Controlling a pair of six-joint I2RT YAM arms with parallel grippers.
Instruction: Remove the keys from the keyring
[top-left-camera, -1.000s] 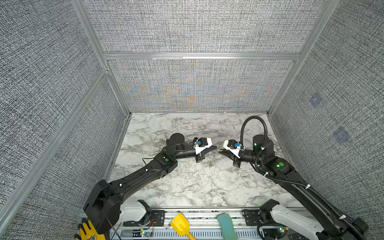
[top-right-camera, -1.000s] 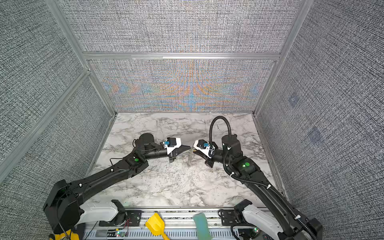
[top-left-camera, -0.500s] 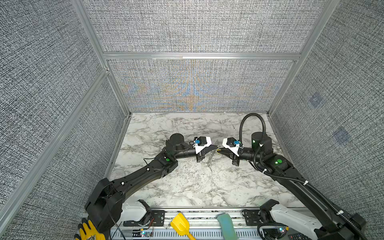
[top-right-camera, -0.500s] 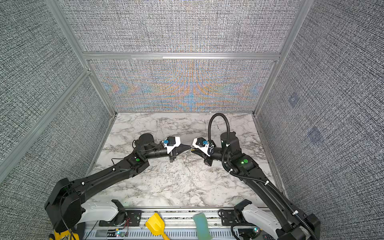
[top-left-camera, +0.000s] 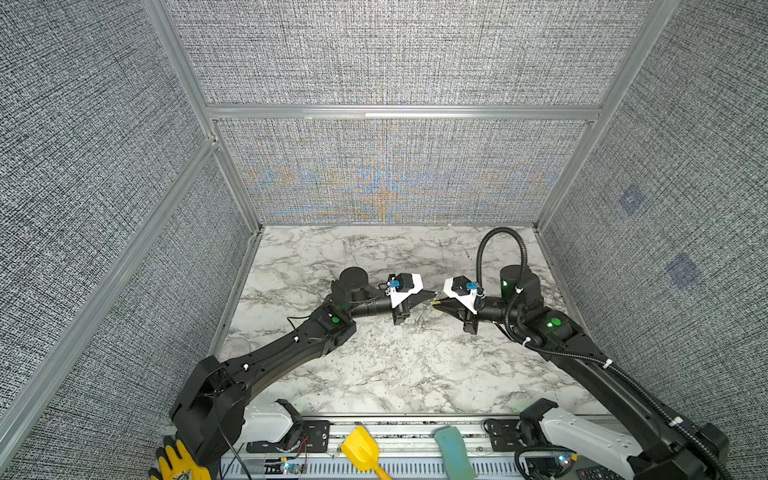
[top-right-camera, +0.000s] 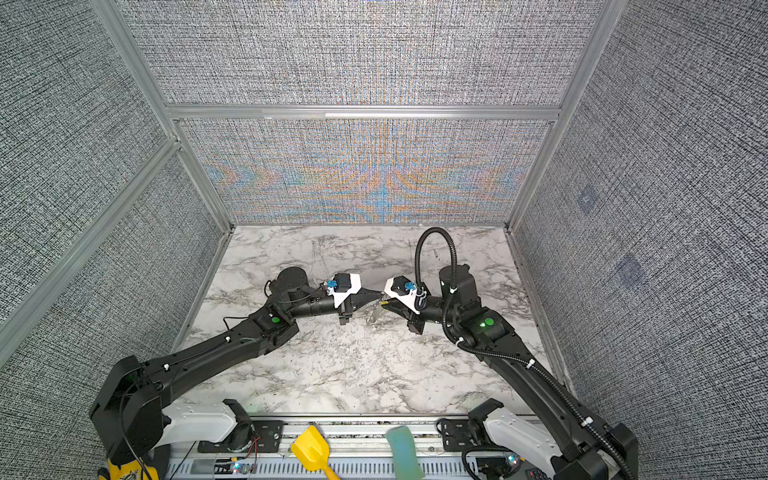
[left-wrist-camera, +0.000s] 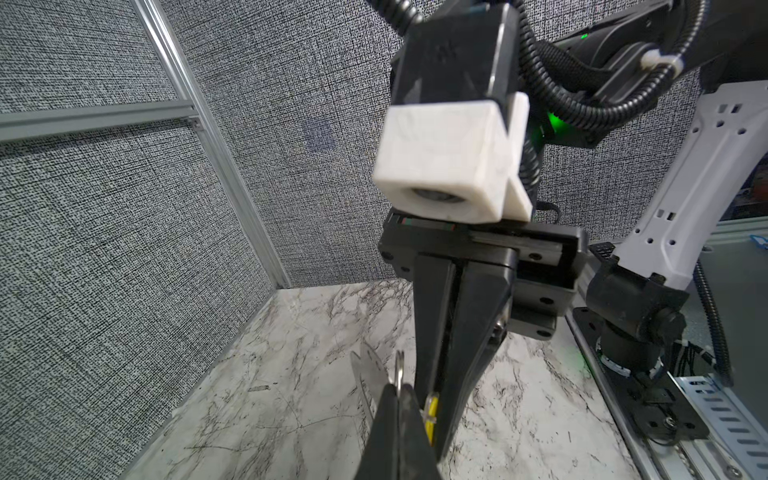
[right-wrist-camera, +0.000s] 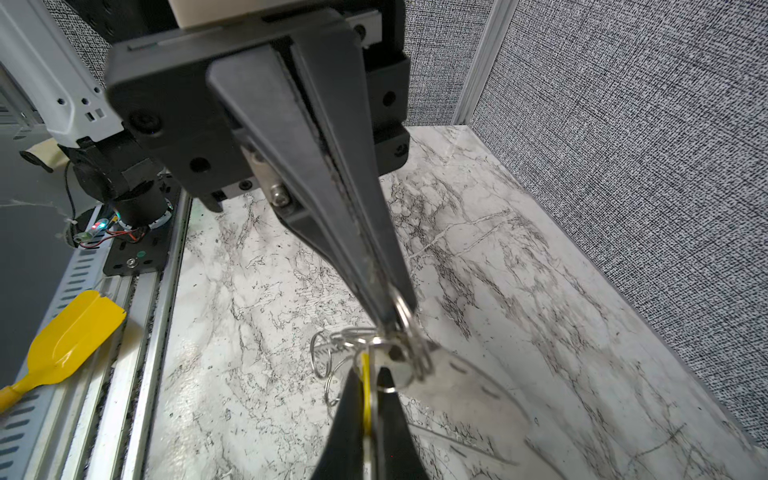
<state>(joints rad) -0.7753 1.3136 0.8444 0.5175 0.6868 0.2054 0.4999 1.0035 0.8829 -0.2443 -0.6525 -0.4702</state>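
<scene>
Both arms have closed in above the table's (top-left-camera: 374, 374) middle, left end effector (right-wrist-camera: 390, 316) clamped on the hanging keyring (right-wrist-camera: 469, 390) and right end effector (left-wrist-camera: 436, 399) clamped on the yellow-tagged key (right-wrist-camera: 366, 390), which seems not yet freed.

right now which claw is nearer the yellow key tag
Right. The right claw is shut on the yellow key tag itself; the left claw pinches a wire ring just beside it.

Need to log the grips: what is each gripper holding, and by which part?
The left gripper pinches a wire ring on the keyring; the right gripper clamps the yellow-tagged key by its tag. Jaws shut on both.
</scene>
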